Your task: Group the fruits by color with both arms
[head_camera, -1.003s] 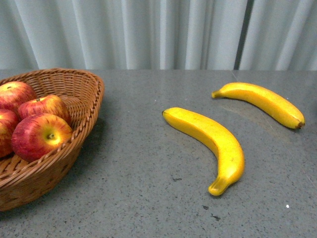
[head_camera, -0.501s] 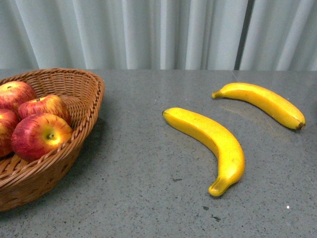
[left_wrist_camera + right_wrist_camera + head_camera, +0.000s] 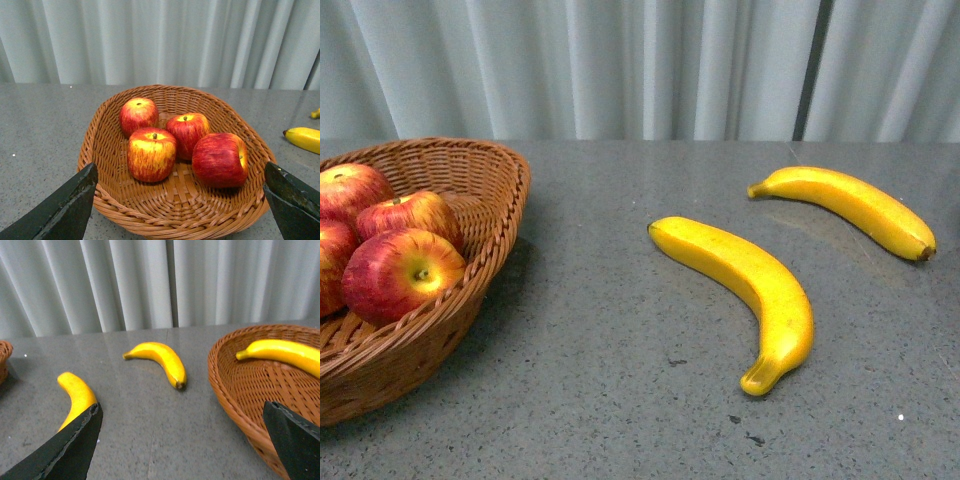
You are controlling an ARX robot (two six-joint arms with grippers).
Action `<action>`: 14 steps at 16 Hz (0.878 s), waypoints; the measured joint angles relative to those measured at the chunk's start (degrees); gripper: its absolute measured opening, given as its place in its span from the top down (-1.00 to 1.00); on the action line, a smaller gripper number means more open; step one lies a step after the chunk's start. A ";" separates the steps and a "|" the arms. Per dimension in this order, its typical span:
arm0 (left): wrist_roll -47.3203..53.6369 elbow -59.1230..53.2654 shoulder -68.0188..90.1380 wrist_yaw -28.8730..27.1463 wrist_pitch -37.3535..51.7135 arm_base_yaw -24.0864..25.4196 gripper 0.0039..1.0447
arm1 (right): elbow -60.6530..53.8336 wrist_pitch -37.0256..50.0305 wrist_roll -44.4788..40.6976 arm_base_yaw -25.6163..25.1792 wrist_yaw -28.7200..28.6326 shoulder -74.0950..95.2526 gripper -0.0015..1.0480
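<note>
The red half of the sort looks done. A brown woven wicker basket (image 3: 490, 165) fills the left edge of the front view, and the glossy red apples with yellow streaks (image 3: 402, 275) lie in it. The left wrist view shows four of them (image 3: 150, 155) close together on its floor, inside the rim (image 3: 100, 120). No apple shows on the grey speckled bench (image 3: 600, 380) in any view.

The yellow half is partly done, as far as I can judge. In the right wrist view a second brown wicker basket (image 3: 220, 370) holds one long bright yellow banana (image 3: 285, 352), lying against the weave. This basket is out of the front view.

Two bananas are left on the bench. In the front view the nearer curved yellow banana (image 3: 750, 275) lies right of centre. The farther yellow banana with a brownish tip (image 3: 850, 205) lies in the upper right, well apart from the apple basket. Both also show in the right wrist view (image 3: 77, 395) (image 3: 160, 360), outside the second basket.

Neither arm appears in the front view. The left claw (image 3: 181, 170) is spread wide and holds nothing, facing the apple basket. The right claw (image 3: 182, 407) is equally wide and empty, with bench and the edge of the second basket between its black fingers (image 3: 75, 445). Moving the two loose bananas into the second basket is probably what remains.
</note>
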 joint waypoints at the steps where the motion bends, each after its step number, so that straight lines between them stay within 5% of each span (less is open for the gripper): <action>1: 0.00 0.00 0.00 0.00 0.00 0.00 -0.88 | 1.53 7.98 0.44 0.04 -1.68 7.06 -0.87; 5: 0.00 0.00 0.00 0.02 0.00 0.00 -0.88 | 6.75 22.91 0.33 2.47 -2.47 22.47 -0.87; 8: 0.00 0.00 0.00 0.02 0.00 0.00 -0.88 | 20.33 37.03 -1.57 11.28 -2.05 48.85 -0.87; 11: 0.00 0.00 0.00 0.02 0.00 0.00 -0.88 | 36.35 28.30 -2.36 18.91 -0.22 70.99 -0.87; 14: 0.00 0.00 0.00 0.02 0.00 0.00 -0.88 | 49.64 10.82 -3.82 26.53 2.08 88.00 -0.87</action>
